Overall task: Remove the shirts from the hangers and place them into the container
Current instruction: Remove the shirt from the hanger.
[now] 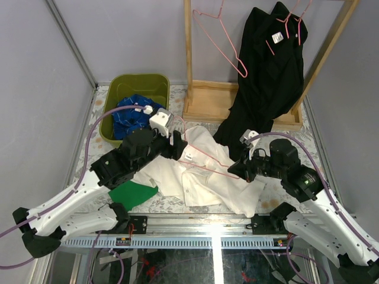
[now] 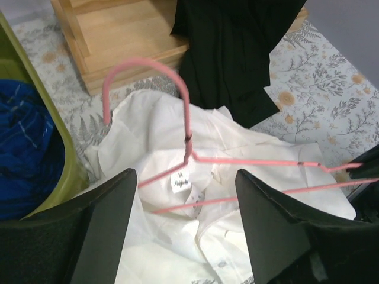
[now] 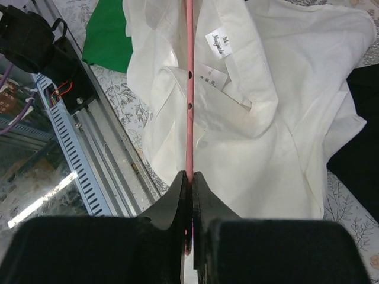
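Observation:
A plain white shirt (image 1: pixel 204 177) lies crumpled on the table with a pink wire hanger (image 1: pixel 207 158) still in its collar. My right gripper (image 3: pixel 190 176) is shut on the hanger's wire (image 3: pixel 189 106) at its right end (image 1: pixel 235 171). My left gripper (image 2: pixel 186 201) hovers open over the collar, its fingers (image 2: pixel 112 225) apart either side of the hanger's neck (image 2: pixel 188 155) without touching it. A blue checked shirt (image 1: pixel 133 115) lies in the olive-green container (image 1: pixel 139 77). A black shirt (image 1: pixel 266 71) hangs from another hanger (image 1: pixel 290 23) on the rack.
The wooden rack base (image 1: pixel 207 100) stands right of the container, with an empty pink hanger (image 1: pixel 225 47) on the rail above. A bright green cloth (image 1: pixel 133 194) lies at the near edge under my left arm. Metal table rail (image 3: pixel 89 160) runs along the front.

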`<state>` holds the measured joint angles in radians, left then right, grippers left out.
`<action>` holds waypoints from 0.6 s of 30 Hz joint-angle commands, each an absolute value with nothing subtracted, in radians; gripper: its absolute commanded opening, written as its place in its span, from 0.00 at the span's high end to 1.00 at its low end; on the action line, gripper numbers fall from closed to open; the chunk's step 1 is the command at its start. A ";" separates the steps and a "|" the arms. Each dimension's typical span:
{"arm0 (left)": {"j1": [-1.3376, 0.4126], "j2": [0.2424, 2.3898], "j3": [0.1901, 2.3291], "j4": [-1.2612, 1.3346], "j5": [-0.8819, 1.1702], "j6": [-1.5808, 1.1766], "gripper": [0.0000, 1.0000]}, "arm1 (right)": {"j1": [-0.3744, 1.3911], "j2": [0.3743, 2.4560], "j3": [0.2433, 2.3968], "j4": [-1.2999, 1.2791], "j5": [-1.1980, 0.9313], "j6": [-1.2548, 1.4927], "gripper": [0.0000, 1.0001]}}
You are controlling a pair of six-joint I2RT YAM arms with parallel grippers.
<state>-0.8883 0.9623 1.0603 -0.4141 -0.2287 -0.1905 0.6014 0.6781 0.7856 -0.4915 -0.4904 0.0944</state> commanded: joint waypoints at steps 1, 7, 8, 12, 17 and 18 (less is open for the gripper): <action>-0.884 0.875 0.961 -0.365 -0.273 -0.246 0.30 | 0.600 0.662 0.840 -0.493 -0.440 0.110 1.00; -0.884 0.838 0.831 -0.386 -0.440 -0.389 0.24 | 0.600 0.657 0.844 -0.500 -0.446 0.111 1.00; -0.884 0.852 0.828 -0.402 -0.463 -0.408 0.25 | 0.600 0.657 0.842 -0.502 -0.446 0.110 1.00; -0.884 0.904 0.826 -0.416 -0.507 -0.445 0.26 | 0.601 0.660 0.843 -0.505 -0.444 0.109 1.00; -0.882 0.979 0.836 -0.438 -0.578 -0.482 0.50 | 0.600 0.656 0.851 -0.510 -0.432 0.119 1.00; -0.882 0.990 0.834 -0.442 -0.591 -0.486 0.53 | 0.600 0.653 0.856 -0.516 -0.422 0.120 1.00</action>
<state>-0.8883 0.9531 0.8284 -0.4271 -0.4812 -0.4305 0.6014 0.6674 0.7967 -0.5308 -0.4519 0.1036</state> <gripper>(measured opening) 0.524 0.031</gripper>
